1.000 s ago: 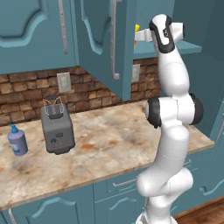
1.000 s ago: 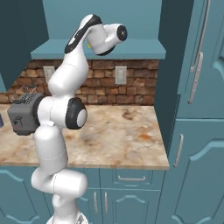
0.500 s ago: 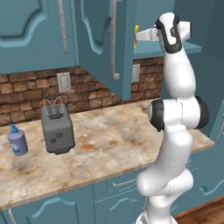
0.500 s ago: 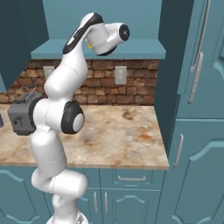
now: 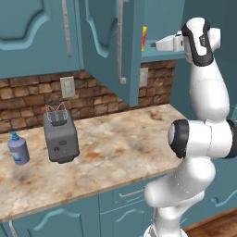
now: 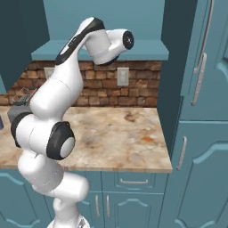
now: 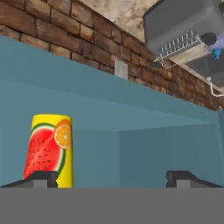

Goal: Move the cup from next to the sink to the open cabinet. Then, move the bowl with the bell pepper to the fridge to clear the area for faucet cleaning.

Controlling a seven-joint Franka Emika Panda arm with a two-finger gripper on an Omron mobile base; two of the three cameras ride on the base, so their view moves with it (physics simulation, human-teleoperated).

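Standing upright on the cabinet [image 7: 153, 144] shelf, the cup [image 7: 48, 151] sits free by the left fingertip [image 7: 41, 178]; the jaws [image 7: 111, 179] are spread wide, released, gripping nothing.

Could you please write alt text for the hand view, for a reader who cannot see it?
A yellow cup printed with a watermelon and an orange slice stands on the teal cabinet shelf, beside one dark fingertip of the open end effector. The view is rolled over, so the brick wall and grey toaster appear above.
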